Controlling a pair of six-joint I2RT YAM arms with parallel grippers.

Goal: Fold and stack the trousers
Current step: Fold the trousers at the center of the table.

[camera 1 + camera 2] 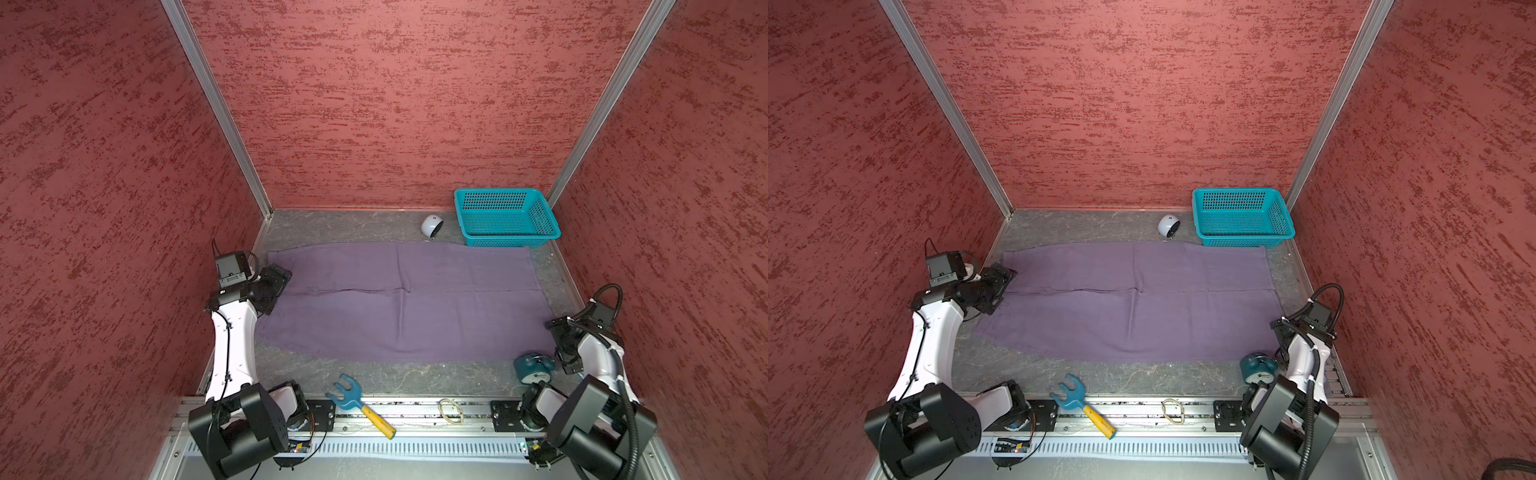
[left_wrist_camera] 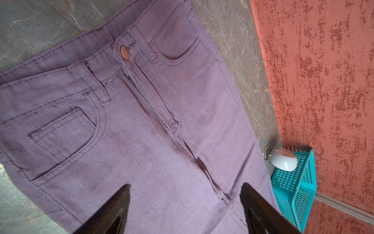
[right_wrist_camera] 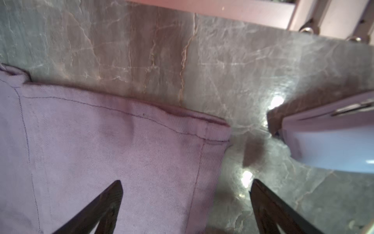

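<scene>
My left end effector (image 1: pixel 275 279) hangs at the waist end of the muted purple soft cloth trousers (image 1: pixel 407 299), and my right end effector (image 1: pixel 561 332) at the hem end, in both top views. The trousers lie flat and unfolded on the grey marbled desk (image 1: pixel 374 376), stretched between the two, I judge so that each end can be taken for a fold. In the left wrist view the jaws stand spread over the fly seam, near the round copper-coloured metal button (image 2: pixel 124 53), holding nothing. In the right wrist view the jaws are likewise spread, straddling the hem corner, one side over cloth, one over bare desk, well placed to pinch that edge.
</scene>
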